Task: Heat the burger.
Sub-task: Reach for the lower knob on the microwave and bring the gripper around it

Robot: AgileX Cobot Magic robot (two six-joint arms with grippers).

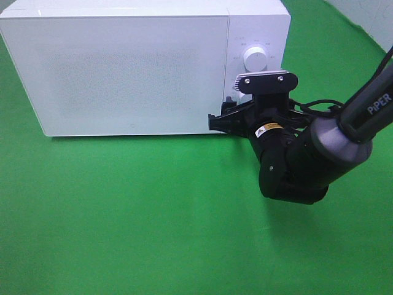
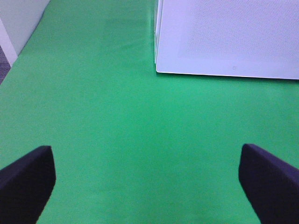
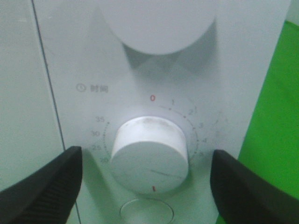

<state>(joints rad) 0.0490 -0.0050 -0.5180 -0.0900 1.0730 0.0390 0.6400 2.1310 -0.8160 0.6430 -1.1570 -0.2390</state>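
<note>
The burger is out of view. The white microwave (image 1: 135, 74) stands with its door shut. My right gripper (image 1: 220, 121) is at the control panel. In the right wrist view it (image 3: 149, 186) is open, with its black fingers (image 3: 42, 191) on either side of the white timer knob (image 3: 149, 156) and apart from it. A thin line on the knob lies on the side away from the red 0. My left gripper (image 2: 147, 186) is open and empty above the green cloth, facing the microwave's front corner (image 2: 229, 37).
A second white knob (image 1: 255, 58) sits above the timer knob and also shows in the right wrist view (image 3: 156, 23). Green cloth (image 1: 123, 209) covers the table. A pale wall edge (image 2: 14, 28) shows in the left wrist view.
</note>
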